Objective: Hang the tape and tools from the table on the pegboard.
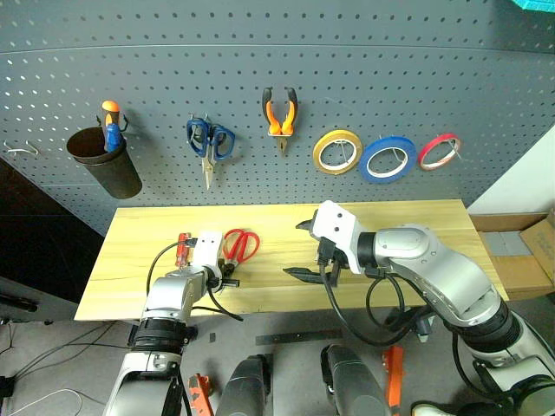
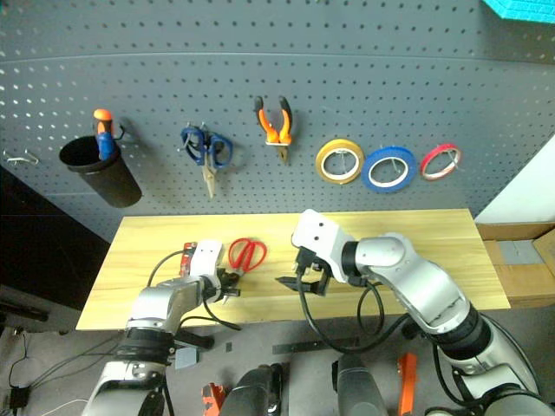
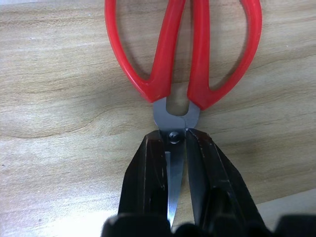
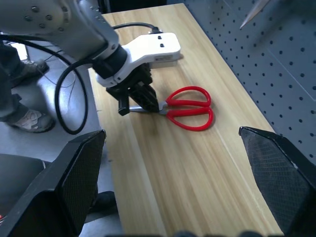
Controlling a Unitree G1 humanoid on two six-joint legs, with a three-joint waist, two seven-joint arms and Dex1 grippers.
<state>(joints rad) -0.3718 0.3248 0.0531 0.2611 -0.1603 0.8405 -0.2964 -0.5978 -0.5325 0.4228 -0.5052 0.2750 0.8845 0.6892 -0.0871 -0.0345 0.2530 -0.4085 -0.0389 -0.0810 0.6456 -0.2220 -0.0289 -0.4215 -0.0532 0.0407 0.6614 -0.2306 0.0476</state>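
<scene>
Red scissors (image 3: 183, 64) blades btwn left pincer (image 3: 180, 168) fingers.

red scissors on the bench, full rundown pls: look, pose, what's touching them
The red scissors have two glossy red, plastic-looking loop handles and bare steel blades joined at a pivot screw. They lie flat on the light wooden table, blades closed, handles toward the pegboard, blades toward the table's front edge. The left gripper has its two black fingers closed on the blades just behind the pivot. They have not been lifted off the wood.
</scene>
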